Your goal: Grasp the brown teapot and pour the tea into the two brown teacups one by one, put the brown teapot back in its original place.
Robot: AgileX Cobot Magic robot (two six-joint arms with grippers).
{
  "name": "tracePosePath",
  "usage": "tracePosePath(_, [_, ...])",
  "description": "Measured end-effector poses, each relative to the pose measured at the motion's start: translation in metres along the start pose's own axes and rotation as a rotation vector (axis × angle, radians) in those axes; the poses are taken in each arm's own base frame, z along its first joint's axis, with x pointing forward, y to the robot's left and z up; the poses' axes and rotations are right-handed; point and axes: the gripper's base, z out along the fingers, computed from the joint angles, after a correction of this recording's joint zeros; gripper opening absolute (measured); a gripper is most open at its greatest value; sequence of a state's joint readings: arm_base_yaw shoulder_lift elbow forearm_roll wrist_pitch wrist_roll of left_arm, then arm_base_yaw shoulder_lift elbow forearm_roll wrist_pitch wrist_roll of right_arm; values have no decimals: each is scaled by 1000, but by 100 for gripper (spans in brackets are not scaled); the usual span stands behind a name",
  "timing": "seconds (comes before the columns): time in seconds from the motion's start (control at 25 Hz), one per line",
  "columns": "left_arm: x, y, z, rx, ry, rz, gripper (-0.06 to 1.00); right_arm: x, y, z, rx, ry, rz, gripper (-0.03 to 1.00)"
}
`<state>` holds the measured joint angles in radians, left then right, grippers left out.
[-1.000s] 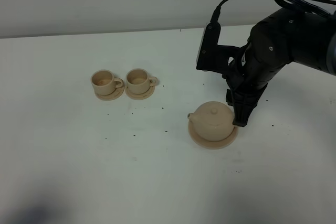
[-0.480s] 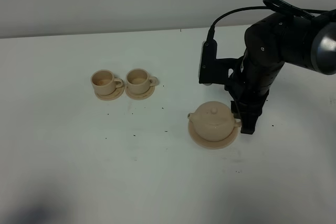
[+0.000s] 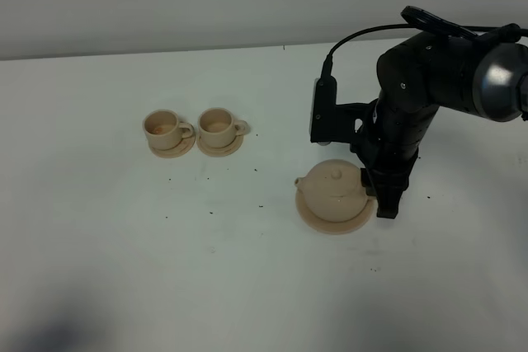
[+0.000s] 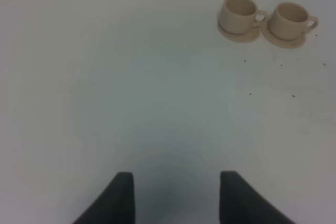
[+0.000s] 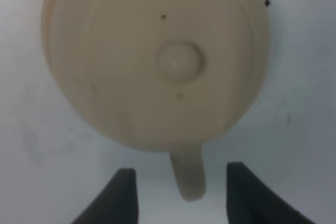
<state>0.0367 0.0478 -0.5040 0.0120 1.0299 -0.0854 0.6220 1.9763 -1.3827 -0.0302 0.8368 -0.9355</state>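
Observation:
The brown teapot (image 3: 333, 190) stands on its round tan plate (image 3: 318, 219) right of the table's middle, spout pointing left. My right gripper (image 3: 379, 200) is open, down at the pot's right side, one finger on each side of the loop handle (image 5: 188, 174) without touching it. The right wrist view shows the lid and knob (image 5: 178, 62) from above, with the dark fingertips (image 5: 119, 192) flanking the handle. The two brown teacups (image 3: 165, 127) (image 3: 218, 124) sit on saucers at the back left, also in the left wrist view (image 4: 239, 12) (image 4: 288, 19). My left gripper (image 4: 176, 195) is open over bare table.
The table (image 3: 124, 245) is white with small dark specks scattered around the cups and teapot. The right arm's black body (image 3: 429, 88) and cable rise behind the teapot. A pale wall runs along the table's far edge.
My right gripper has dropped lower, so its fingers now straddle the handle. The teapot, cups and left gripper have not moved.

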Motion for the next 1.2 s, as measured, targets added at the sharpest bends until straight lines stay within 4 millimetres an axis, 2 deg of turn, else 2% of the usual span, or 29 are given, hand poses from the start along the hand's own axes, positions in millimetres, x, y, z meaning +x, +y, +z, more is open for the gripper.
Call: tracePosePath(1.2, [0, 0, 0, 0, 0, 0, 40, -1, -1, 7, 0, 2, -32, 39])
